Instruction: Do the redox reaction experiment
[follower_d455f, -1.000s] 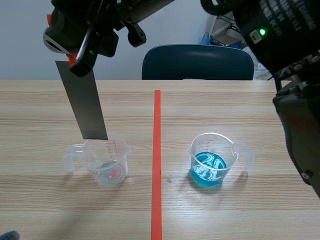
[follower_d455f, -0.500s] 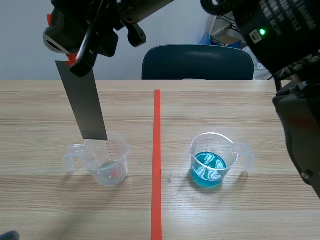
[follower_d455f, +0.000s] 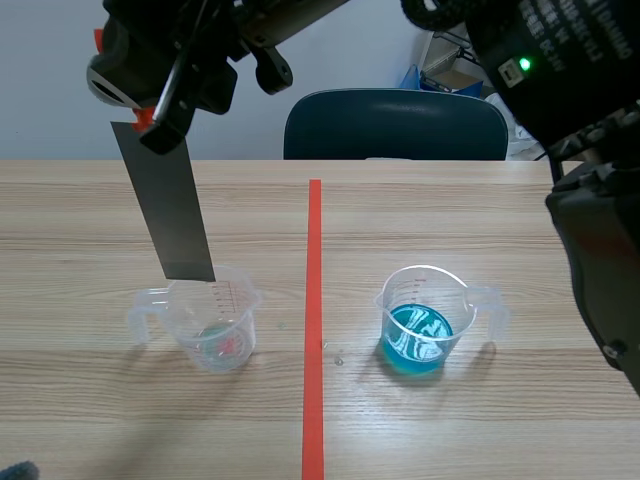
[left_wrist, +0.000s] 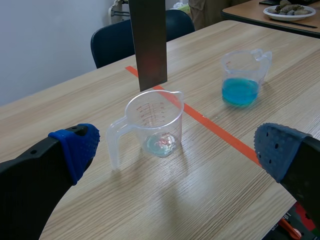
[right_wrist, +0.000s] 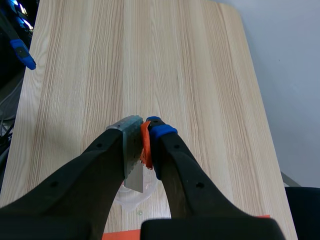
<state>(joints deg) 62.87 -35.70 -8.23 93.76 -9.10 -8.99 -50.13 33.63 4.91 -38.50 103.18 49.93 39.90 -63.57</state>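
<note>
A grey metal strip (follower_d455f: 168, 205) is held upright by its top end in the right claw (follower_d455f: 158, 122), whose fingers are pressed closed on it. This arm is raised and reaches across from the right side to the left half of the bench (follower_d455f: 480, 210). The strip hangs with its lower end just above the rim of the nearly empty clear measuring cup (follower_d455f: 212, 320), not yet dipped. It seems to be gripped at the top so that the free end can be lowered into a cup without the fingers meeting liquid. A small orange-red piece is seen at the grip; what it is cannot be told.

The left claw (left_wrist: 176, 150) is spread wide and holds nothing, low over the bench, with that same cup ahead between its fingers, probably placed to steady it.

A second measuring cup holding blue liquid (follower_d455f: 422, 320) stands well apart, across the tape line. The reaction is judged to need the strip immersed in the blue solution, so the task appears to be at an early stage.
</note>
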